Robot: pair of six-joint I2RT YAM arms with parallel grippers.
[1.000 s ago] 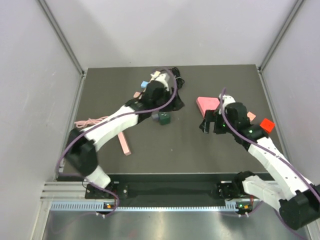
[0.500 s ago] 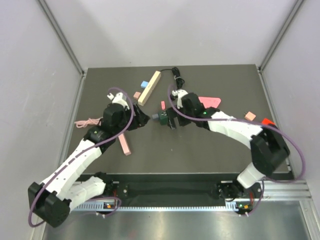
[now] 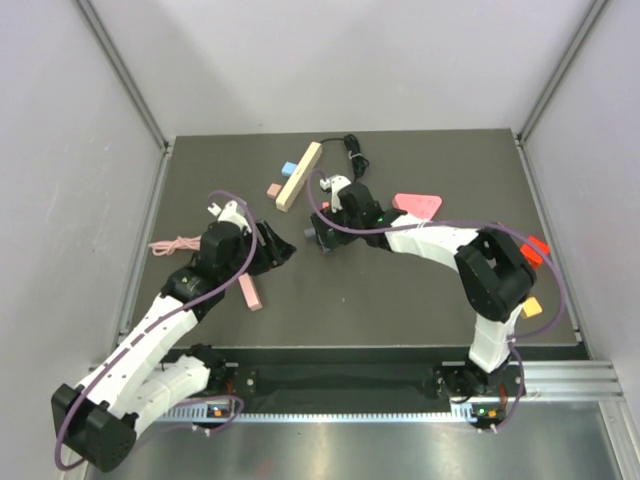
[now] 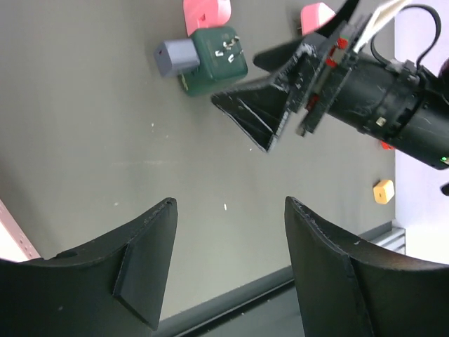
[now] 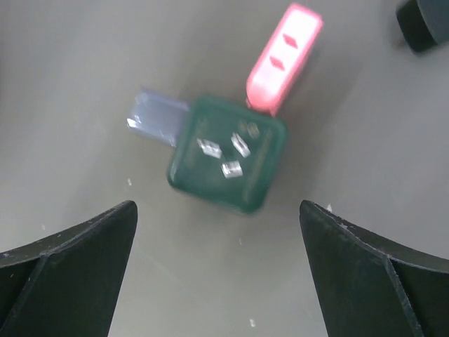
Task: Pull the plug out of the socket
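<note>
A dark green socket cube [image 5: 224, 165] with metal prongs on its top face lies on the dark mat. A grey-blue plug [image 5: 154, 116] sticks out of its left side. Both also show in the left wrist view, the cube [image 4: 214, 60] and the plug [image 4: 174, 57]. My right gripper [image 5: 217, 210] is open and hovers just above and short of the cube, touching nothing; in the top view [image 3: 322, 232] it hides the cube. My left gripper [image 4: 230, 203] is open and empty, some way to the cube's left [image 3: 282, 250].
A pink block [image 5: 284, 56] touches the cube's far side. A beige bar [image 3: 299, 176], small blue [image 3: 288, 168] and pink [image 3: 272, 190] blocks and a black cable [image 3: 352, 155] lie behind. A pink triangle [image 3: 417, 204], a pink bar [image 3: 250, 292] and a pink cord [image 3: 175, 244] lie around.
My left arm has pulled back from the cube toward the near left. My right arm has swung across from the right to over the cube.
</note>
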